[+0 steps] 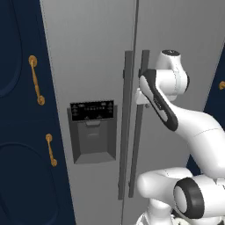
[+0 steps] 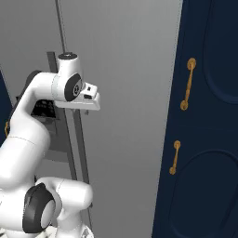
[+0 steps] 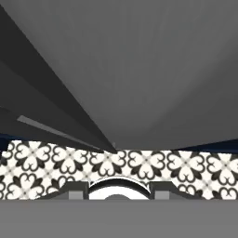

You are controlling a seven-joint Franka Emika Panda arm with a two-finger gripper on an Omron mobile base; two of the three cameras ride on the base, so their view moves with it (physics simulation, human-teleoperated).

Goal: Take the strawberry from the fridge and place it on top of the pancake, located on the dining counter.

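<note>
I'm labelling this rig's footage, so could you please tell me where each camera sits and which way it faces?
Left base view: behind the arm's left, facing the closed fridge with its dispenser; arm at lower right.
Right base view: behind the arm's right, facing the navy cabinet; arm at lower left.
Hand view: on the hand, tilted, looking along the grey door down to the patterned floor.
Both base views share the dark handles.

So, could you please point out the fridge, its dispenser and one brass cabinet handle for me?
fridge (image 1: 88,52): left base view, on the bare grey face of its left door.
dispenser (image 1: 92,110): left base view, on its black control panel.
brass cabinet handle (image 2: 188,83): right base view, on the middle of the upper handle's bar.
</note>
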